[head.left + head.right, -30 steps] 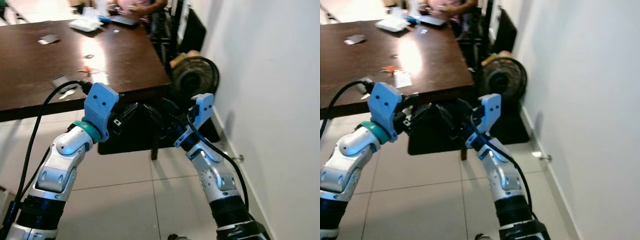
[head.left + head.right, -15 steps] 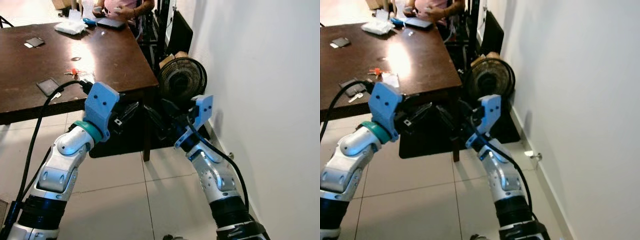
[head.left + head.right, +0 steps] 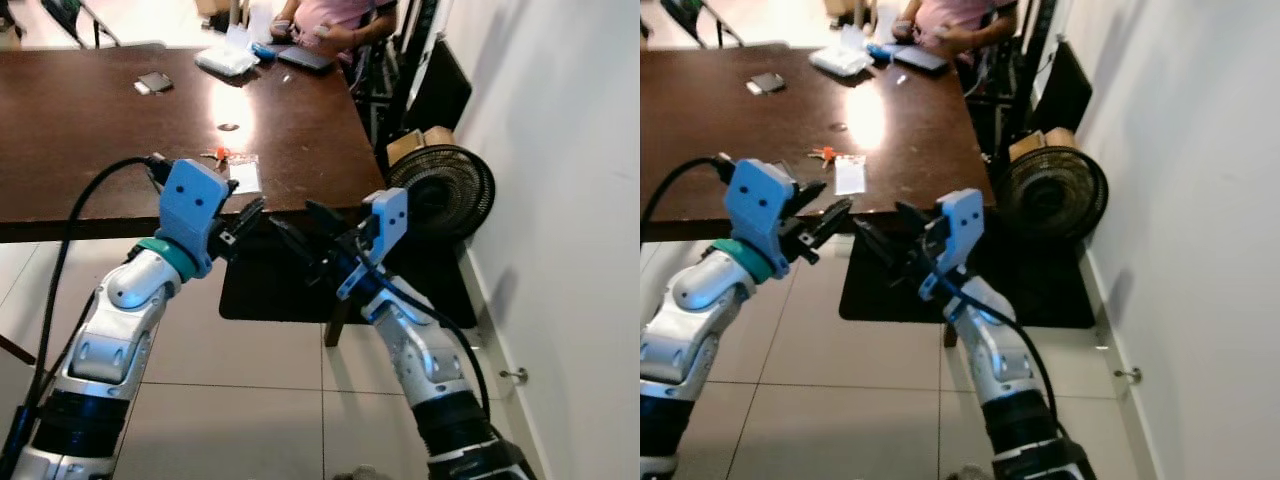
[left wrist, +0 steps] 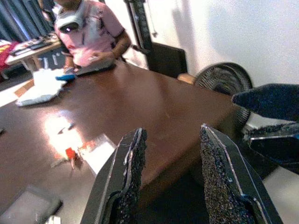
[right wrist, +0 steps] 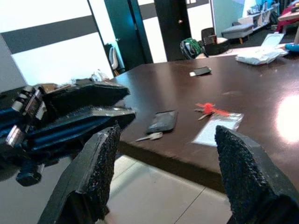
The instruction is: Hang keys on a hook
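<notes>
Standing parted with nothing between them, the fingers (image 4: 128, 182) of the left gripper (image 3: 243, 216) hang in front of the near edge of the dark wooden table (image 3: 90, 130). The right gripper (image 3: 300, 240) is likewise spread wide and empty, its fingers (image 5: 96, 172) pointing across toward the left one, the two grippers close together in front of the table edge, above its height.

The keys (image 3: 213, 155), marked by a red tag, lie on the tabletop beside a white card (image 3: 243, 177), near the front edge and just beyond the left gripper. A second, plain key (image 5: 149, 136) and a dark phone (image 5: 162, 121) rest farther along the same edge. A person (image 3: 335, 20) sits at the far side of the table; a floor fan (image 3: 441, 192) stands by the wall.

Judgement: the task is at its approach stage, nothing yet picked up. No hook can be made out. The next move calls for reaching a gripper over the edge, lowering it to the tabletop and closing on the red-tagged bunch.
</notes>
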Robot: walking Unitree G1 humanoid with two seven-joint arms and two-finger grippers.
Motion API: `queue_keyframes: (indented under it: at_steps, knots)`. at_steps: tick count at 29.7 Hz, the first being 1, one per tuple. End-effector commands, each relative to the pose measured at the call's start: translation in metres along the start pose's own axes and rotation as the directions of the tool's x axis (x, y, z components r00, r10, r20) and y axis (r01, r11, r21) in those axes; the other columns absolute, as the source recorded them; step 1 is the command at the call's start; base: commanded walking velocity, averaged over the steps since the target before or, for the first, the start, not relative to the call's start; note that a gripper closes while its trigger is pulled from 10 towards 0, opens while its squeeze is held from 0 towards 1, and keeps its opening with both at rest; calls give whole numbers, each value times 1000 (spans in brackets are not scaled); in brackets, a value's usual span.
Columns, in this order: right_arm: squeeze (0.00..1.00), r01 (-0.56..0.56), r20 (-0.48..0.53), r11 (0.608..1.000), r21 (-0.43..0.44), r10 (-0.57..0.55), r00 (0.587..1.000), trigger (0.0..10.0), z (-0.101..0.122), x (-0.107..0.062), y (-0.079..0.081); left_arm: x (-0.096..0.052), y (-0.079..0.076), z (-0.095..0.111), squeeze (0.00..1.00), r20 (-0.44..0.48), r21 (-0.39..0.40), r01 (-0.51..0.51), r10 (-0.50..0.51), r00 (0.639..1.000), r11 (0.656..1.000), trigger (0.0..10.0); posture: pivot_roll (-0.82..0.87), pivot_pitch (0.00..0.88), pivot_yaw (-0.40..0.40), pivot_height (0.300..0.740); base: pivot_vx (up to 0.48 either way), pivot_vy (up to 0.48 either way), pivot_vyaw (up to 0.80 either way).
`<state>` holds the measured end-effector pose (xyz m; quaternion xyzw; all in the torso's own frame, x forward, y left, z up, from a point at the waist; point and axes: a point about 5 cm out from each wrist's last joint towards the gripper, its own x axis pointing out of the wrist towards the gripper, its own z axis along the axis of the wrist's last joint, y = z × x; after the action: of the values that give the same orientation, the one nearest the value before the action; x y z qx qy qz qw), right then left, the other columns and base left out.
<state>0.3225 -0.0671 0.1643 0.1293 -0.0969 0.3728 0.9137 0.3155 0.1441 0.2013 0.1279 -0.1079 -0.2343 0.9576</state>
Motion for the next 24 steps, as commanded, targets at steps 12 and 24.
queue_keyframes:
  at_steps: [12, 24]
  knots:
    - [0, 13, -3, 1000, 8, -13, 1000, 10000, -2, -2, -2, -1, 0, -1, 0, -4, 18, 7, -7, 1000, 1000, 10000, 87, 0, 50, 740, 469, 0, 620]
    - [0, 58, 16, 997, 59, -59, 998, 10000, -1, -3, -9, -3, -8, 0, 0, -2, 11, 89, -89, 996, 996, 10000, 85, 0, 51, 740, 469, 0, 0]
